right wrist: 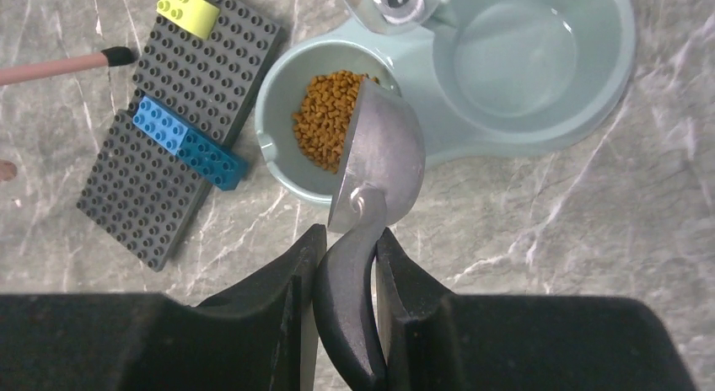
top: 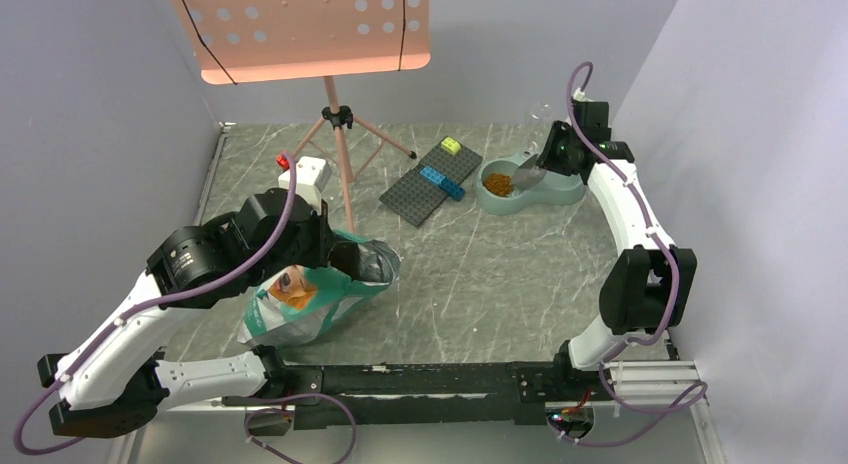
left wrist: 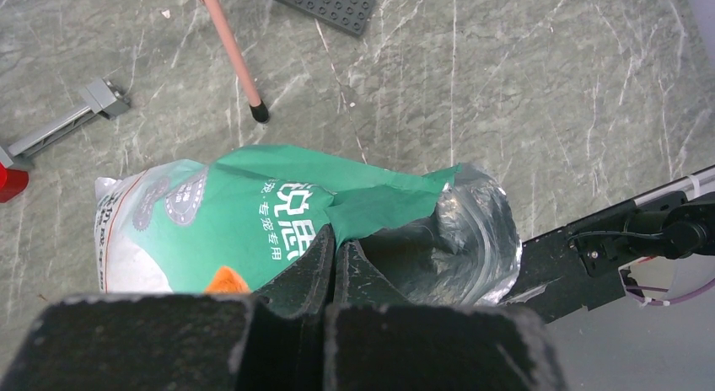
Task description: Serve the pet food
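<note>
Brown kibble, the pet food point(right wrist: 330, 119), lies heaped in the left cup of the pale blue double bowl point(right wrist: 540, 130), also seen as pet food point(top: 497, 184) in the top view. My right gripper point(right wrist: 350, 238) is shut on the grey handle of a metal scoop point(right wrist: 381, 159), whose head is tipped over the cup's near rim. The right gripper point(top: 551, 156) hangs over the bowl point(top: 560, 194). My left gripper point(left wrist: 335, 246) is shut on the rim of the green bag point(left wrist: 253, 214), holding its foil mouth open. The bag point(top: 310, 299) lies near the left arm.
A grey baseplate point(top: 432, 182) with blue and yellow bricks lies left of the bowl. A pink stand on a tripod point(top: 338, 124) rises at the back. A grey tool with a red piece point(top: 303, 170) sits behind the bag. Walls close in both sides.
</note>
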Tool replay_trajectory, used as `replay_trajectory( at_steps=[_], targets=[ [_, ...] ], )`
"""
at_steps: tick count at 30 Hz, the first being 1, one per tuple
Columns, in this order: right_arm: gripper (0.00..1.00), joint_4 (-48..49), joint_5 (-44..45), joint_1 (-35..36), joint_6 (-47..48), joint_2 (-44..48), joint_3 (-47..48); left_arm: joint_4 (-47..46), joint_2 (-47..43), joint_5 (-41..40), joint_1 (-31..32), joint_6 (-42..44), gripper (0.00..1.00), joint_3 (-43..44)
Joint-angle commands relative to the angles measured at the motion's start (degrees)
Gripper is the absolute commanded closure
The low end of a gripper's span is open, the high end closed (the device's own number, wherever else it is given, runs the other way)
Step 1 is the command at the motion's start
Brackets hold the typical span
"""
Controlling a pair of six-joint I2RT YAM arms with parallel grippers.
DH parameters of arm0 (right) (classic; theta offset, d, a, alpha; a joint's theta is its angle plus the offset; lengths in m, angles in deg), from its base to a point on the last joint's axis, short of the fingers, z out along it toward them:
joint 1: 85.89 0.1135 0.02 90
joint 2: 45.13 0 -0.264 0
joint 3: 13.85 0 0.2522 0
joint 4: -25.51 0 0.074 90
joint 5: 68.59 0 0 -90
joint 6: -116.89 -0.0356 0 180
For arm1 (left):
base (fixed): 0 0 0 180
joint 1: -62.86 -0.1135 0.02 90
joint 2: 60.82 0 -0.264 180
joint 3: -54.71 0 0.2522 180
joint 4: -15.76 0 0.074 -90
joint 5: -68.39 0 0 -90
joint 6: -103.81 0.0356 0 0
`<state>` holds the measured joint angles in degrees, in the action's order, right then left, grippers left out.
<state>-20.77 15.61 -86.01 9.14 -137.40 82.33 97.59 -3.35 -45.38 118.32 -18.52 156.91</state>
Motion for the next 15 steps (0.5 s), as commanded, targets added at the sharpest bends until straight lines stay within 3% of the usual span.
replay_trajectory(
  at_steps=[1,8,15],
  targets=[
    [1.00,-3.69,7.69,3.70,4.30,0.81,5.31,-12.83,-1.22,-0.36,0.17,0.44,1.00,2.00],
    [1.00,-6.01,10.25,4.74,4.55,2.02,6.28,-11.73,0.38,-0.93,-0.62,1.73,1.00,2.29],
    [1.00,-7.40,5.20,3.44,0.70,11.77,1.51,-12.36,1.63,3.13,-3.10,0.96,1.00,0.32]
  ],
)
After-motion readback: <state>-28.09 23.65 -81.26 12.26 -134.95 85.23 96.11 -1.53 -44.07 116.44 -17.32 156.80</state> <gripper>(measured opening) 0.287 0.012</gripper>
